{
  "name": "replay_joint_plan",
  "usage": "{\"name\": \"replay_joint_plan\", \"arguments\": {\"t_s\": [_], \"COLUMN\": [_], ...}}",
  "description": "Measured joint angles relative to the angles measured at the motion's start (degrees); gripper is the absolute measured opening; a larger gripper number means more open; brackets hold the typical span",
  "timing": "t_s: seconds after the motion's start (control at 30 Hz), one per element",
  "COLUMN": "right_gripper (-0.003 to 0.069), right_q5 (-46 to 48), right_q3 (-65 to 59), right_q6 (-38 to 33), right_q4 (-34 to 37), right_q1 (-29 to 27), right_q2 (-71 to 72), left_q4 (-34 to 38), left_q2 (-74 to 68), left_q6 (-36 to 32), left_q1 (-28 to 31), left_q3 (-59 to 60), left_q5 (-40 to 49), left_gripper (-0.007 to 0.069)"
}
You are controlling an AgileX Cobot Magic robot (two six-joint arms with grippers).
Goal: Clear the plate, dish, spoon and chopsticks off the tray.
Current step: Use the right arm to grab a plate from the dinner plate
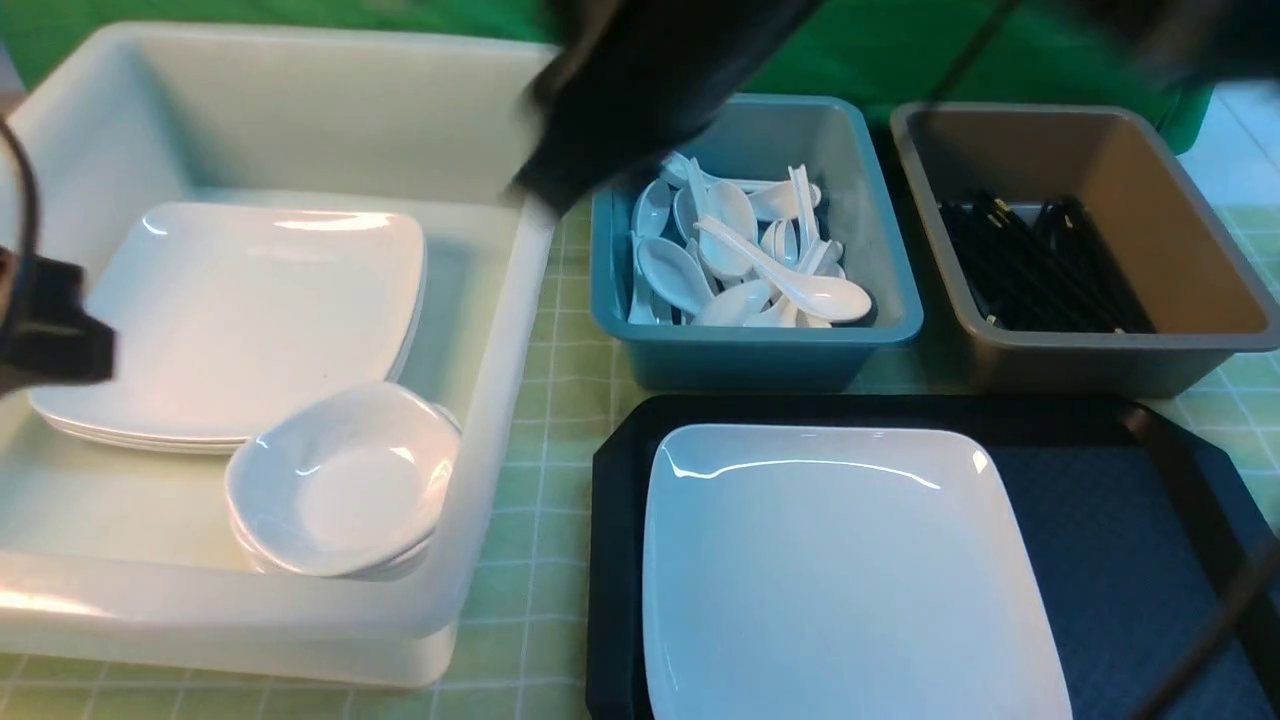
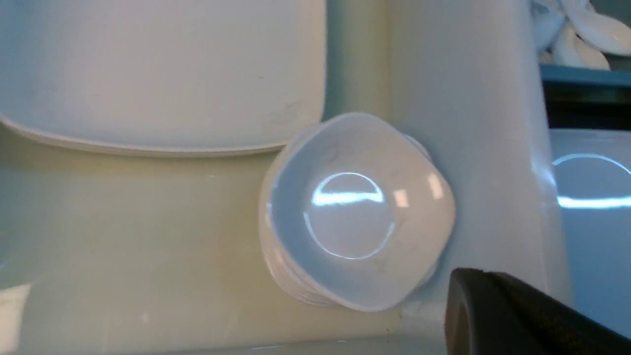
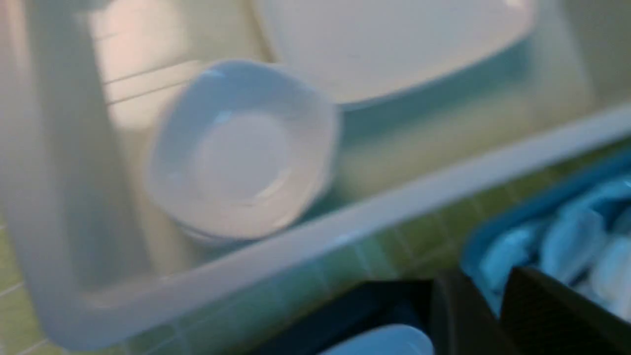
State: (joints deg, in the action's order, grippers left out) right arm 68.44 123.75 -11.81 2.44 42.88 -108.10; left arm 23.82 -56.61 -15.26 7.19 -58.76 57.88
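Observation:
The large white square plate [image 1: 850, 570] lies on the left half of the black tray [image 1: 1120, 520]. The tray floor to its right is bare; I see no dish, spoon or chopsticks on it. My right gripper [image 1: 545, 190] is blurred, high over the gap between the white tub and the blue tub. In the right wrist view [image 3: 478, 276] its jaws stand a narrow gap apart, empty. My left arm shows at the far left edge over the white tub. In the left wrist view my left gripper [image 2: 485, 273] is one dark mass with no gap, holding nothing, above the tub wall.
The white tub [image 1: 500, 450] holds stacked square plates [image 1: 230, 310] and stacked small dishes [image 1: 340, 480]. The blue tub [image 1: 900, 300] holds several white spoons [image 1: 750, 250]. The brown-grey tub [image 1: 1200, 230] holds black chopsticks [image 1: 1040, 265]. A green checked cloth covers the table.

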Motion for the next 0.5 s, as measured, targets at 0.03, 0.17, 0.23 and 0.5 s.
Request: {"name": "replay_joint_plan", "arguments": {"t_s": [0.03,0.17,0.23,0.5], "right_gripper": [0.0030,-0.0001,-0.0002,0.0167], "right_q5": [0.00,0.12,0.51,-1.03], "right_q3": [-3.61,-18.83,-30.26,-64.77], "right_q6": [1.19,0.17,-2.32,-16.85], "right_q4": [1.50,10.03,15.73,38.27], "right_q1": [-6.06,-21.09,-30.16,-52.28], "right_q2": [4.24,14.26,19.72,23.75], "left_q4": [0.00,-0.54,-1.18,-1.92], "left_q2": [0.00,0.00,0.00,0.00], "left_q6": [-0.38,-1.23,-1.30,-1.35], "left_q1": [-3.83,-13.94,-17.98,-22.52], "left_q3": [0.56,2.61,3.23,3.40], "left_q5": [0.05,-0.05,-0.30,-3.00], "left_gripper": [-0.0017,-0.0017,-0.0017,-0.0017]}}
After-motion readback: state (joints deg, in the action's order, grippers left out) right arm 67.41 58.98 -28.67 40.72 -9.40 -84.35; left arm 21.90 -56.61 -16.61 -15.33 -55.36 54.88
